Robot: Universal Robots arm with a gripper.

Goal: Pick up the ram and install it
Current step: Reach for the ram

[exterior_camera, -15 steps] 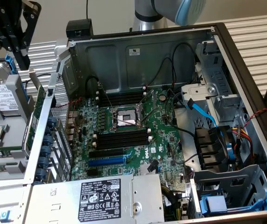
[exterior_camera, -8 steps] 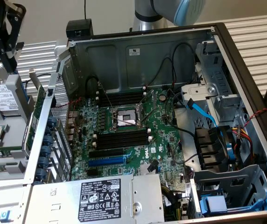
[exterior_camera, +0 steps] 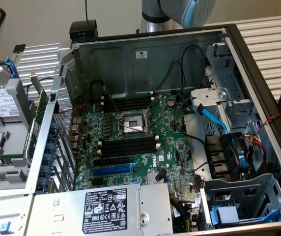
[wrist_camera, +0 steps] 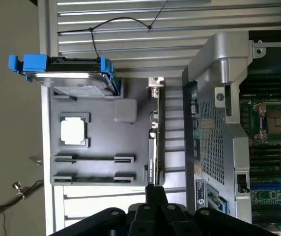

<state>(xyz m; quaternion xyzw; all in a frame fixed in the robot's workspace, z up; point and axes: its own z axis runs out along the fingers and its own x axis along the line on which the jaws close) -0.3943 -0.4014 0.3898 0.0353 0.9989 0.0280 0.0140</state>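
ram (wrist_camera: 94,179): long thin stick standing on edge in a slot of the tray (wrist_camera: 101,135). Only its greenish top edge faces the camera, so label and chips can't be seen.
second stick (wrist_camera: 95,158): same shape, in the parallel slot just beside it.
location: the tray sits outside the case (wrist_camera: 219,123), next to its perforated side and well apart from the black memory slots (exterior_camera: 128,146).
hand (wrist_camera: 155,196): black, over the tray end nearest the two sticks. Can't tell whether it is spread or pressed together.
arm (exterior_camera: 180,12): gray with a blue cap, behind the case.
tray: matte gray moulded plastic. It also carries a square silver CPU (wrist_camera: 73,132) and a hard drive (wrist_camera: 71,78) in a blue caddy.
worktop (wrist_camera: 130,29): pale ribbed metal slats.
case interior: bare sheet steel, green motherboard (exterior_camera: 140,162), white clips on the slots.
room: beige floor (wrist_camera: 8,147), plain pale wall.
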